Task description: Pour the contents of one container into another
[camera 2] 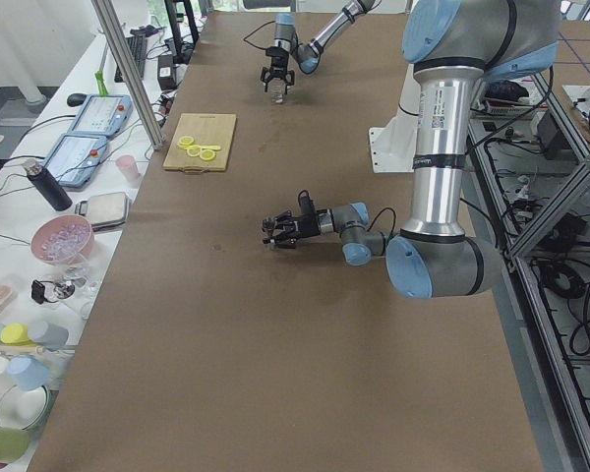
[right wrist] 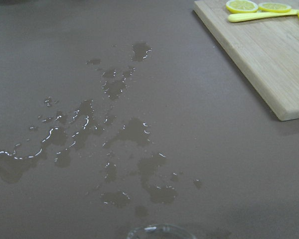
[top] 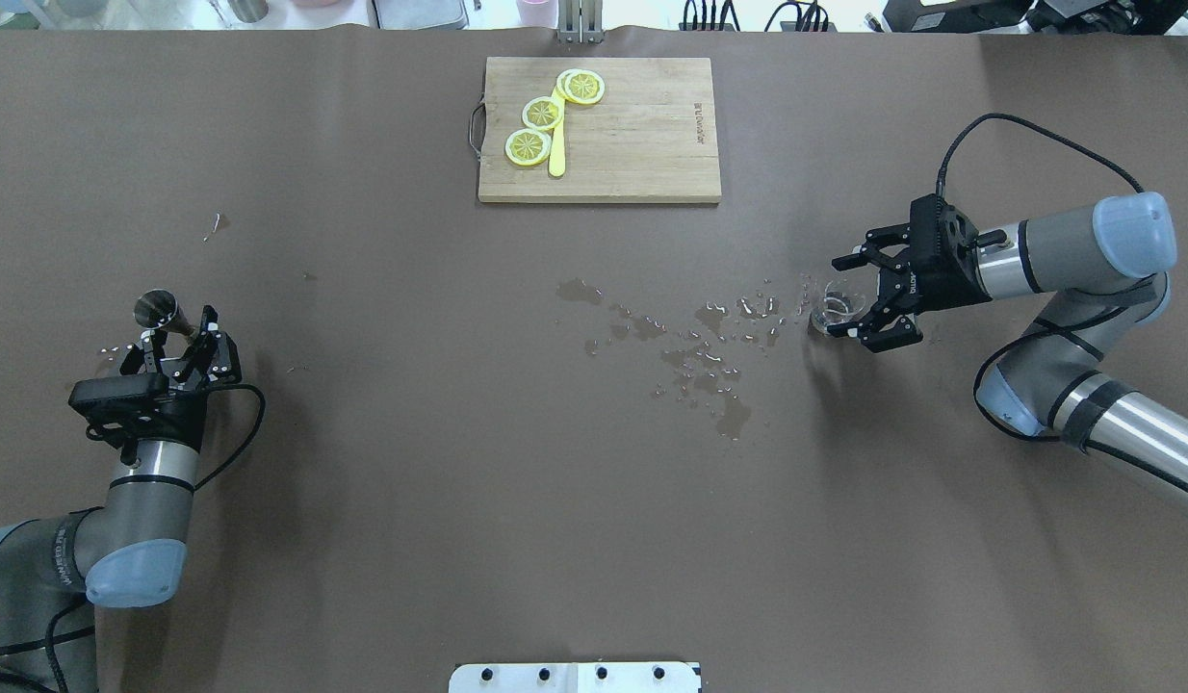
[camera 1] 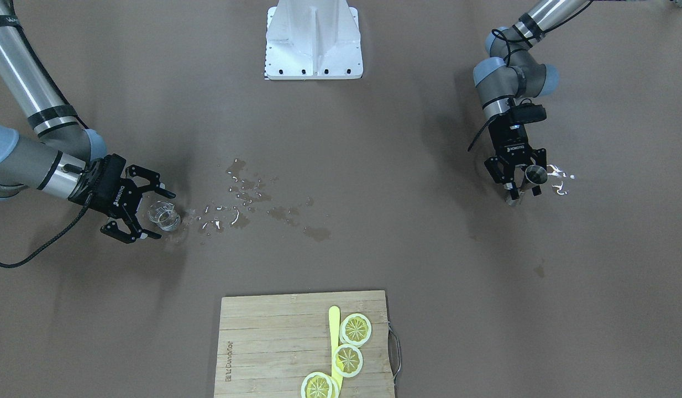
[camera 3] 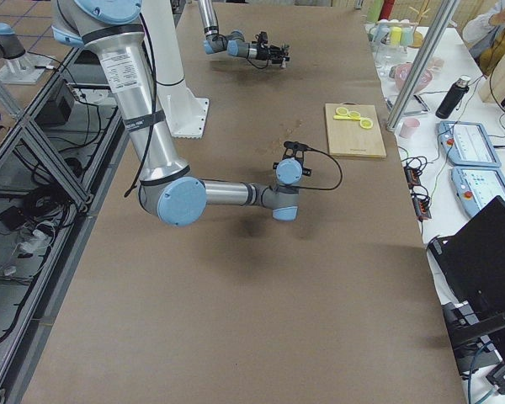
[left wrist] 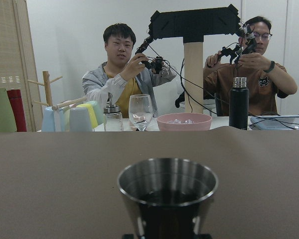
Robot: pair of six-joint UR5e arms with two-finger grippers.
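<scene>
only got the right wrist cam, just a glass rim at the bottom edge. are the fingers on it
Observer: Not closed on it. The right gripper is open, with its fingers on either side of the clear glass.
Operator: ok and where's the jigger, not in my view
Observer: At the opposite end of the table. The left gripper is opening around the steel jigger.

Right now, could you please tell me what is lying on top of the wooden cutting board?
Three lemon slices and a yellow utensil lie on the cutting board. Slices and utensil overlap, so the wood beneath them and the utensil's full shape are hidden.
</scene>
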